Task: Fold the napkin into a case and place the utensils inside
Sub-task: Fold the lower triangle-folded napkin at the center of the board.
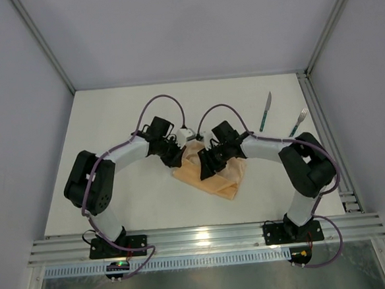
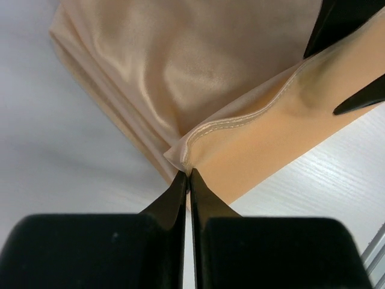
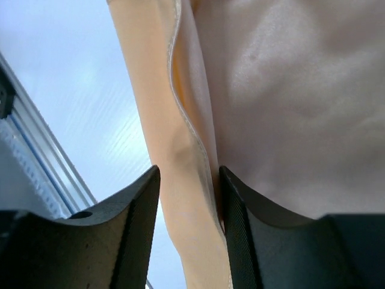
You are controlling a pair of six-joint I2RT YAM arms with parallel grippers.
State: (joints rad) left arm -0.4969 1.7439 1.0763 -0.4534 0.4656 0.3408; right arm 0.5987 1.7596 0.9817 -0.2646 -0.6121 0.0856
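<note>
Near mid-table, left side first: left gripper [image 2: 188,176] has its fingers pressed together on the hemmed corner of the napkin [image 1: 218,184], nipping the stitched edge. I judge the corner is held so it can be drawn across for a fold. The cloth sits at the centre of the table [image 1: 112,130], peach and rumpled, doubled loosely. It is no tidy case yet, so folding looks to be the step in hand. Just right of that, right gripper [image 3: 187,198] stands with jaws spread and a hemmed edge running between them, not pinched. Whether it is about to take the edge or is leaving it, I cannot tell. Far right, well apart from the cloth, lie the knife [image 1: 265,111] and then the fork [image 1: 298,121], probably kept clear of the folding. From above, both wrists cover the napkin's middle, so the layer count is unreadable. The wrist views crop its outline.
</note>
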